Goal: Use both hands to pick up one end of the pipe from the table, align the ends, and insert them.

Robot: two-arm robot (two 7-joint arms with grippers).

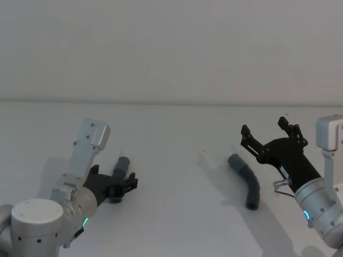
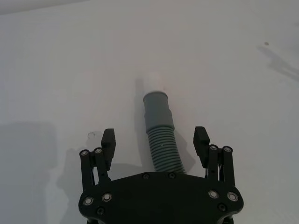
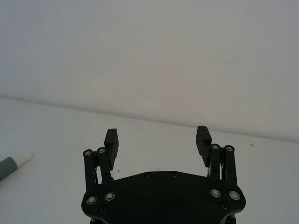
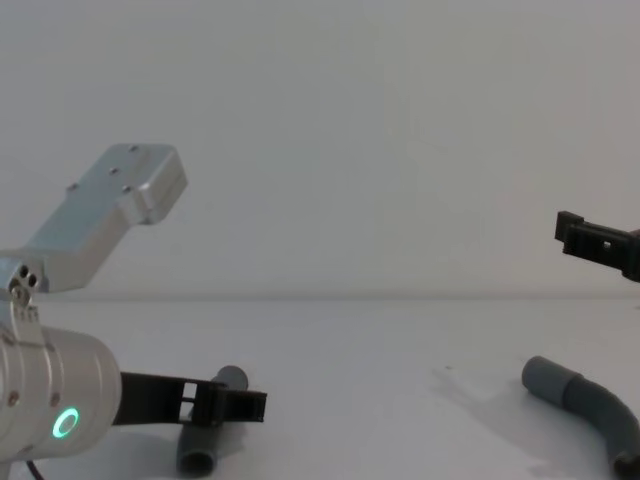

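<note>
Matte white and flat, the table (image 1: pixel 177 155) runs back to a pale, bare wall (image 1: pixel 171 48). We see two short dark grey hose pieces lying on it, well apart.

The left hose piece (image 2: pixel 161 144) is ribbed along its body. It widens into a smooth grey cuff (image 2: pixel 156 109) that ends in a narrower white tip (image 2: pixel 154 84). Its long axis runs away from the robot, with the tip at the far end.

The left tool (image 2: pixel 154 137) is black and skeletal, on a round silver wrist (image 4: pixel 50 410) with a green ring light. It sits low over this piece with its jaws apart, one finger on either side of the ribbed part, and we see a gap at each.

The right hose piece (image 1: pixel 247 179) lies on the table's right side, bent like an elbow. One smooth end points away and to the left, the other toward the robot.

The right tool (image 1: pixel 265 130) hangs above the table just to the right of that piece. Its jaws are wide apart and empty, and it points toward the wall.
</note>
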